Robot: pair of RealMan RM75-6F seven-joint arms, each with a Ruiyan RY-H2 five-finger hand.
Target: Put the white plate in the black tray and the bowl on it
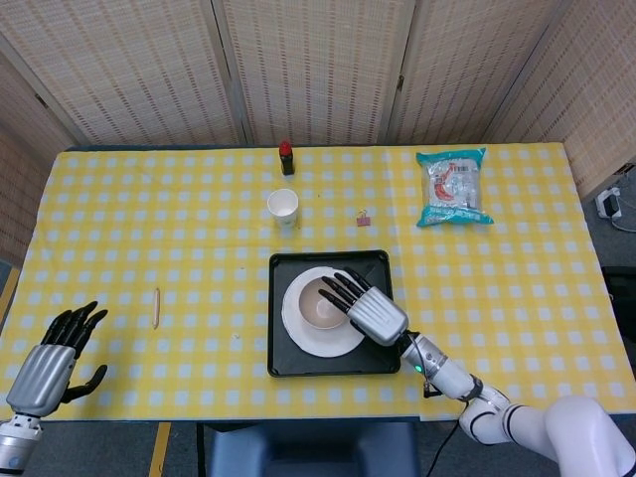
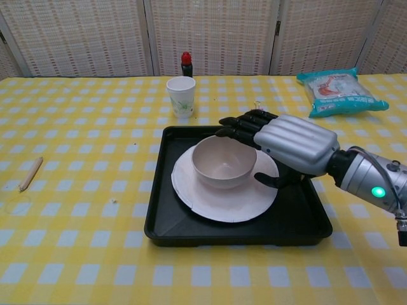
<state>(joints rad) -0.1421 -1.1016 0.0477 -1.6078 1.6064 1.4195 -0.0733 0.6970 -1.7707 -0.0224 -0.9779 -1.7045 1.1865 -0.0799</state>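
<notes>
The black tray (image 1: 281,364) (image 2: 166,222) lies near the table's front edge with the white plate (image 1: 298,330) (image 2: 210,207) inside it. The beige bowl (image 1: 320,302) (image 2: 224,162) stands upright on the plate. My right hand (image 1: 369,309) (image 2: 289,143) hovers at the bowl's right side. Its fingers are spread over the far right rim, its thumb is low beside the bowl, and it grips nothing. My left hand (image 1: 46,364) is at the front left table edge, fingers apart and empty; only the head view shows it.
Behind the tray stand a paper cup (image 1: 283,207) (image 2: 181,95) and a red-capped bottle (image 1: 286,157) (image 2: 186,63). A snack bag (image 1: 453,187) (image 2: 337,86) lies at the back right, a pink clip (image 1: 364,217) near the tray's far corner, and a wooden stick (image 1: 156,307) (image 2: 30,173) at the left.
</notes>
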